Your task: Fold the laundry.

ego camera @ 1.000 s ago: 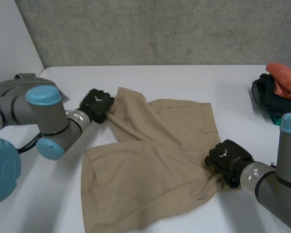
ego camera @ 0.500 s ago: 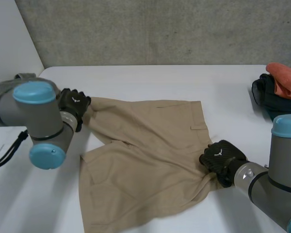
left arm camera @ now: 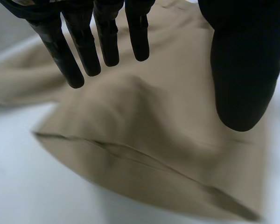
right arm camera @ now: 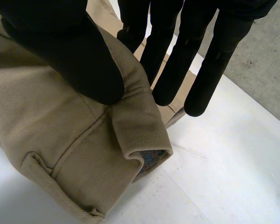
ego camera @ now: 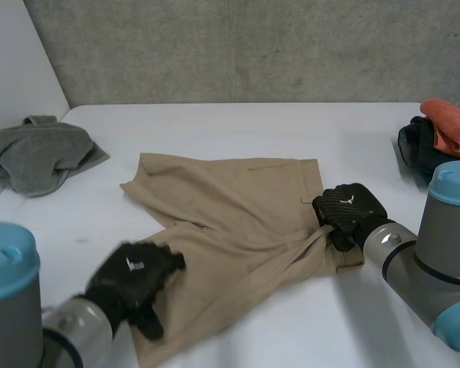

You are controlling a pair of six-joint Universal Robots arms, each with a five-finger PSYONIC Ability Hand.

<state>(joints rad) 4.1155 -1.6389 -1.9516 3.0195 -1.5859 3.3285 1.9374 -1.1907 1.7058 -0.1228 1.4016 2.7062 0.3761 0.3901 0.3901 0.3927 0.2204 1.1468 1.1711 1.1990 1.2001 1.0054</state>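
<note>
Beige shorts [ego camera: 230, 207] lie spread across the middle of the white table [ego camera: 238, 126]. My left hand [ego camera: 134, 280] hovers over their near left part, fingers [left arm camera: 107, 37] straight and thumb apart, holding nothing; the cloth [left arm camera: 144, 140] bulges slightly under its palm. My right hand [ego camera: 346, 211] is at the shorts' right edge. There its thumb [right arm camera: 79, 60] and fingers pinch a raised fold of the fabric [right arm camera: 60, 140], with a seamed hem just below the grip.
A crumpled grey cloth [ego camera: 38, 153] lies at the table's far left. A pile of orange and dark clothes [ego camera: 445, 142] sits at the far right edge. A grey wall stands behind the table.
My left hand let go of the shorts' far left corner and came down to their near left part. My right hand carried the right edge farther up the table, bunching it.
</note>
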